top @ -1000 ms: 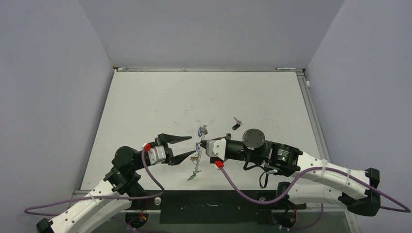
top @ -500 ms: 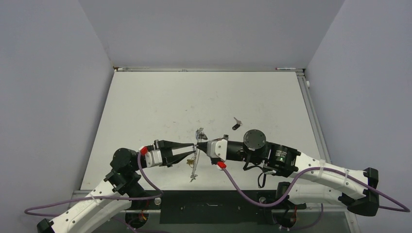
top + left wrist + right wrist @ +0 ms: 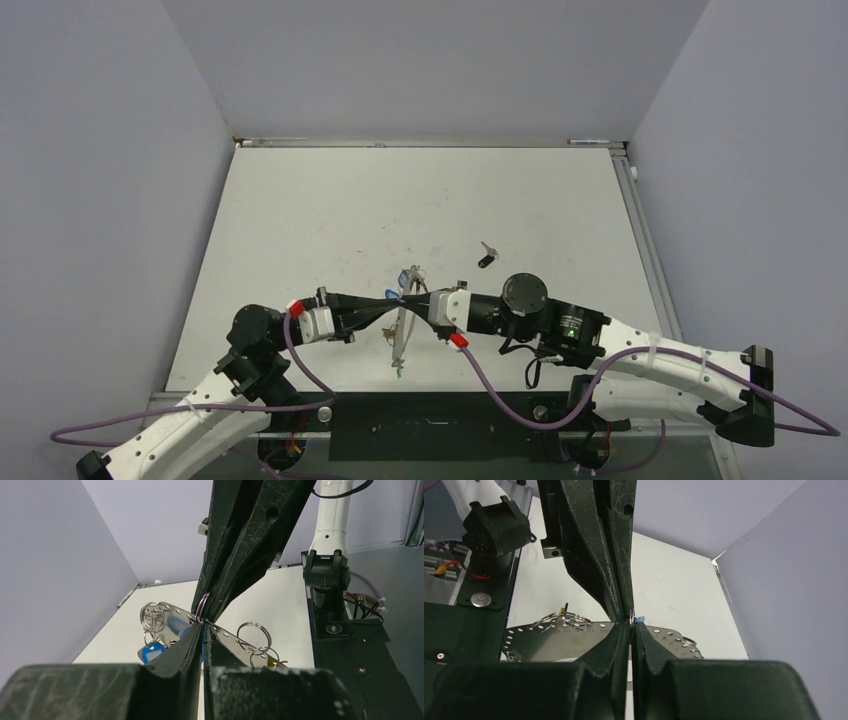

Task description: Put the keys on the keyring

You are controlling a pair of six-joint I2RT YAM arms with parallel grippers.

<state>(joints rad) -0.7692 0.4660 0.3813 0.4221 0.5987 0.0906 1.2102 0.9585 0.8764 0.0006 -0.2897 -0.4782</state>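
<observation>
The keyring [image 3: 235, 639] shows as a flat shiny metal band pierced with small holes, carrying small split rings [image 3: 254, 632] and a blue-tagged key [image 3: 151, 652]. It hangs above the table [image 3: 300, 230] between both grippers, seen edge-on in the top view [image 3: 401, 335]. My right gripper [image 3: 411, 297] [image 3: 630, 626] is shut on the band's top edge at a small ring [image 3: 201, 607]. My left gripper [image 3: 392, 299] [image 3: 202, 630] meets it tip to tip, shut on a small ring. A black key [image 3: 486, 257] lies on the table behind. A green tag [image 3: 399, 375] hangs lowest.
The table's near edge and the black base plate [image 3: 430, 425] lie just below the hanging band. Grey walls [image 3: 120, 200] enclose the table on the left, back and right. The right arm's base [image 3: 327, 575] stands to the right in the left wrist view.
My left gripper was open a second ago. It then shut. The band swung to hang less edge-on. The right gripper stayed shut.
</observation>
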